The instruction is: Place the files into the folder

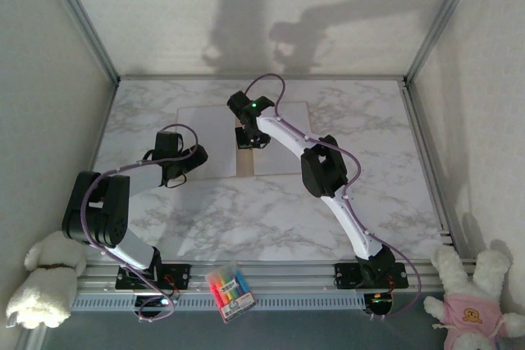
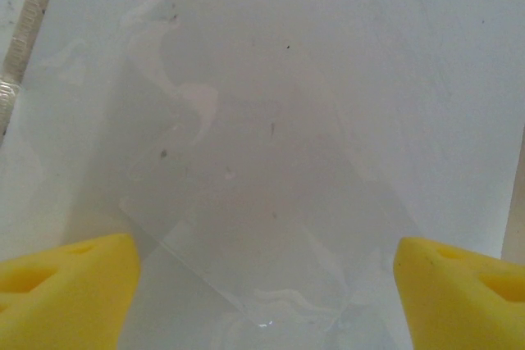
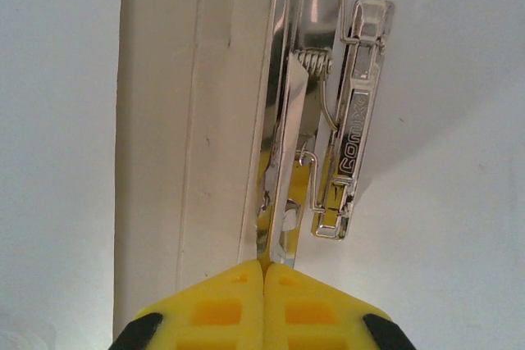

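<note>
- Left gripper [image 2: 262,284]: jaws spread wide, hovering over white paper [image 2: 410,79].
- Right gripper [image 3: 264,272]: jaws pressed together at the metal clip [image 3: 344,120] on the folder [image 3: 164,120].

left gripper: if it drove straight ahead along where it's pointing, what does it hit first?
The clear plastic sheet over the white paper. The open left gripper points at it, and nothing lies between them in the wrist view. How far off the sheet lies is hard to judge.

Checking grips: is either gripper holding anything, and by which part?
The right gripper appears to pinch the metal clip by its near end, on the folder; the left gripper, open over the files, holds nothing.
</note>
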Controlling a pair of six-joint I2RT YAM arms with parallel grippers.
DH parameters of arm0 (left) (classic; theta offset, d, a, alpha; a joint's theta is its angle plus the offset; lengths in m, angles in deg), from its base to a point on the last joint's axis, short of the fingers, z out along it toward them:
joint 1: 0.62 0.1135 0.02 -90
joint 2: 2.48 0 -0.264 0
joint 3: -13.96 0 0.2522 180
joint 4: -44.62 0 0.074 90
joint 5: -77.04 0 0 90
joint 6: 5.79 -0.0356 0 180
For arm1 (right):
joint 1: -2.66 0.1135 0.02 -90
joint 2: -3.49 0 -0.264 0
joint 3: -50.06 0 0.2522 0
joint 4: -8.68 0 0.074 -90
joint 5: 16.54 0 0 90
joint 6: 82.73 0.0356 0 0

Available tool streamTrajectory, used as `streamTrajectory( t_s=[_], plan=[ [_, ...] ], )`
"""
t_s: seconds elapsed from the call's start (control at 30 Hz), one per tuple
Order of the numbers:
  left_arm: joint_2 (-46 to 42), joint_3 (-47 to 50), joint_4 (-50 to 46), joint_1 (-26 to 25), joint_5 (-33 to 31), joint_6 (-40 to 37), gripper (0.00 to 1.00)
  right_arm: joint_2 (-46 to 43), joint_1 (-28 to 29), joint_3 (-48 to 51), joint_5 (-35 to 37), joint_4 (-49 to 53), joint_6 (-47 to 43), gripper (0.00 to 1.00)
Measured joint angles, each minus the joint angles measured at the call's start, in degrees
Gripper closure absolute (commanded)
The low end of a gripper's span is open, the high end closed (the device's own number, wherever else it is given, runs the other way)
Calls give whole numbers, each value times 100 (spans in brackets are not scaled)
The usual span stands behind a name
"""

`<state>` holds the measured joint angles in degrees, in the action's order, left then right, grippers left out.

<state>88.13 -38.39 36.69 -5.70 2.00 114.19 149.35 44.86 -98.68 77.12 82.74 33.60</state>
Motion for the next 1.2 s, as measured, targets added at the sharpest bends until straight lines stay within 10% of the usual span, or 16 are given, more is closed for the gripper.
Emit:
streamTrajectory(
  t_s=[1.2],
  plan=[
    [9, -33, -50, 0, 2, 0, 17, -76, -109, -654, 79, 457, -240, 100]
  ],
)
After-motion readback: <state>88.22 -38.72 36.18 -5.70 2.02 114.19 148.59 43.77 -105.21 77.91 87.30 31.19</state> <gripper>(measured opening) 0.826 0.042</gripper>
